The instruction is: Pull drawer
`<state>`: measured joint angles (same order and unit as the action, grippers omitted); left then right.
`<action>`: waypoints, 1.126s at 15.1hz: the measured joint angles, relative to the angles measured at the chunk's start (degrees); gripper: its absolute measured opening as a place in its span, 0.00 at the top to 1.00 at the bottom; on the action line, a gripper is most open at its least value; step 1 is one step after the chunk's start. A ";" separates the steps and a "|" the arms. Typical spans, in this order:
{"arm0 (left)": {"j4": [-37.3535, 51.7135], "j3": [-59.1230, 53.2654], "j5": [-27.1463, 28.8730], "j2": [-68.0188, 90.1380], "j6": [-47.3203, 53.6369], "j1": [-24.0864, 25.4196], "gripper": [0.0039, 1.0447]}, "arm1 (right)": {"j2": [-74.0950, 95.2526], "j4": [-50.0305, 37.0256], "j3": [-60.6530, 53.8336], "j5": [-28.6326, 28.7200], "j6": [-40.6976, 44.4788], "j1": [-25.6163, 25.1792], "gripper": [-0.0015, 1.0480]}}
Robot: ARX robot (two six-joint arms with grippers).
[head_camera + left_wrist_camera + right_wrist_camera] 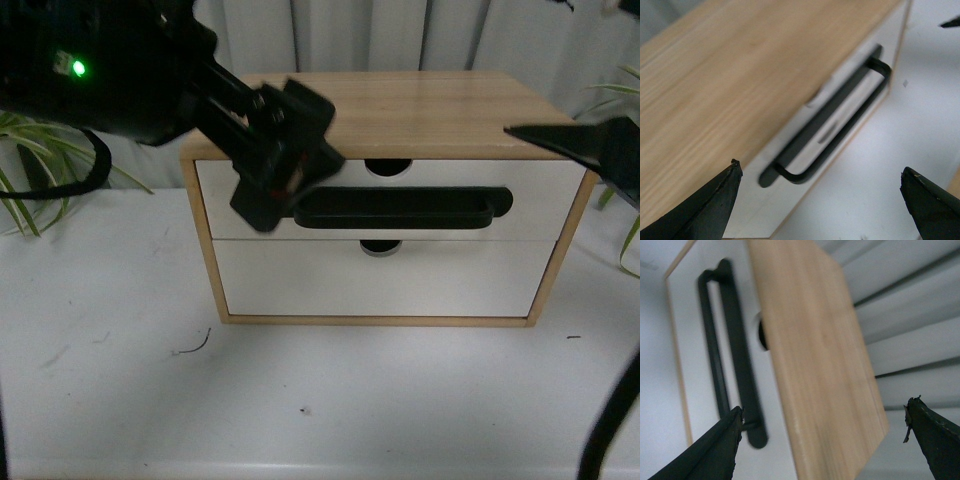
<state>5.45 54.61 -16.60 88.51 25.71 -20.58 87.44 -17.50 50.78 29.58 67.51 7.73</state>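
The drawer (540, 195) is the upper one in a small wooden cabinet (420, 105), shut flush, with a white front, a long black bar handle (400, 208) and a semicircular notch (388, 167) at its rim. My left gripper (275, 185) hangs open at the handle's left end, hiding that end in the front view. In the left wrist view the handle (840, 120) lies between the spread fingers (715, 200), apart from them. My right gripper (590, 145) is open beside the cabinet's upper right corner. Its wrist view shows the handle (735, 350) and the cabinet top (815, 355).
Below the drawer sits a plain white handleless drawer front (380, 280). The cabinet stands on a white table (300, 400). Green plant leaves (30, 170) reach in at the left and right edges. A pleated grey curtain (450, 35) hangs behind.
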 joint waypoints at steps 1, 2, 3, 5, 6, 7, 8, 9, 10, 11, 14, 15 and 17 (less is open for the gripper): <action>-4.52 1.14 -0.81 0.70 6.10 -0.94 0.06 | 0.00 5.33 0.57 1.25 6.75 -0.44 0.06; -8.09 2.69 -1.22 1.64 10.34 -1.53 0.06 | 0.22 9.97 1.01 2.08 14.14 -0.81 0.06; -11.45 4.22 -1.05 2.62 13.79 -2.08 0.06 | 0.63 13.62 1.46 2.19 20.41 -1.18 0.06; -14.71 6.03 0.31 4.61 18.32 -3.43 0.06 | 1.51 18.49 2.01 2.10 27.96 -1.40 0.06; -15.02 6.88 0.81 5.84 19.39 -4.13 0.06 | 2.19 20.17 2.27 1.77 29.77 -1.33 0.06; -14.86 7.91 1.18 7.37 19.78 -4.76 0.06 | 2.69 20.81 2.40 0.96 30.64 -0.87 0.06; -14.91 8.63 1.33 8.57 19.82 -5.33 0.06 | 3.39 21.59 2.67 0.15 31.17 -0.70 0.06; -14.73 9.22 2.23 9.86 20.17 -5.92 0.06 | 4.39 22.01 2.95 -0.92 31.45 -0.22 0.06; -14.19 9.66 2.97 10.80 20.24 -6.16 0.06 | 5.20 22.84 3.45 -1.31 31.61 0.28 0.06; -13.57 10.47 3.19 11.82 20.22 -6.34 0.06 | 6.01 22.88 4.04 -1.40 31.61 1.03 0.06; -12.52 11.85 3.45 13.86 19.78 -6.60 0.06 | 8.15 24.46 6.32 -2.73 31.58 2.05 0.06; -12.22 12.20 3.74 14.38 19.76 -6.75 0.06 | 9.09 24.33 6.93 -3.04 31.56 2.03 0.06; -11.65 12.57 4.04 15.58 19.71 -7.08 0.06 | 11.15 24.59 7.96 -3.69 30.95 2.03 0.06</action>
<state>-6.20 67.18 -12.56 104.09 45.43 -27.66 98.59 7.09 58.74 25.89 98.45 9.76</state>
